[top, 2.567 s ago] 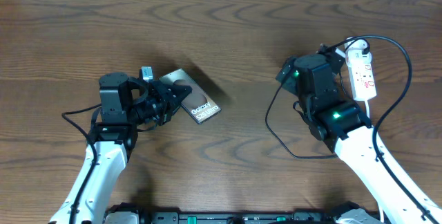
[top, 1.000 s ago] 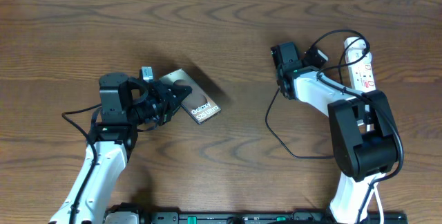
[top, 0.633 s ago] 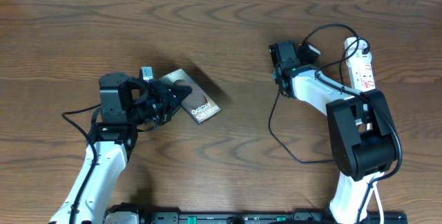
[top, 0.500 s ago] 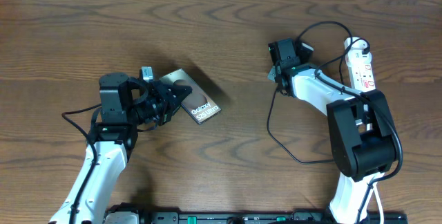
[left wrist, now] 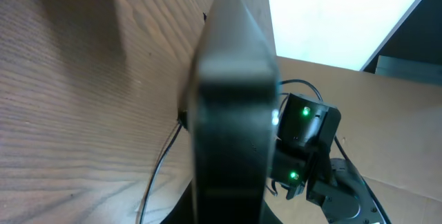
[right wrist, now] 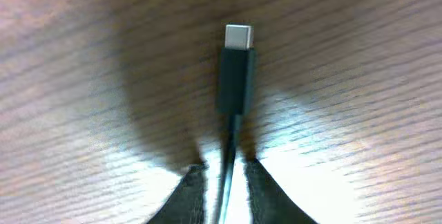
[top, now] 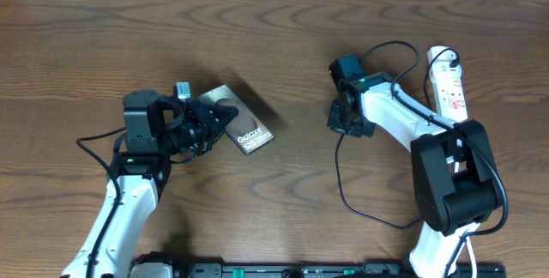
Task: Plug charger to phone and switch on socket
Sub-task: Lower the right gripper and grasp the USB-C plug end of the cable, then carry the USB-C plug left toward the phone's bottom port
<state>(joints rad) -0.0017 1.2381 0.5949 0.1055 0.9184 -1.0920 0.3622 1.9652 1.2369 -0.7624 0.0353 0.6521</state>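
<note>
My right pincer [right wrist: 226, 186] is open around the charger [right wrist: 236, 72] just behind its plug tip, over the tabletop [right wrist: 83, 79]. My left pincer [top: 214, 122] clamps the phone's [top: 253, 132] long side. The socket [top: 449, 85] lies well apart from my right pincer.

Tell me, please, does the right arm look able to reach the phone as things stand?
Probably yes: only bare table lies between the right hand, open around the slack charger, and the phone in the left hand.
</note>
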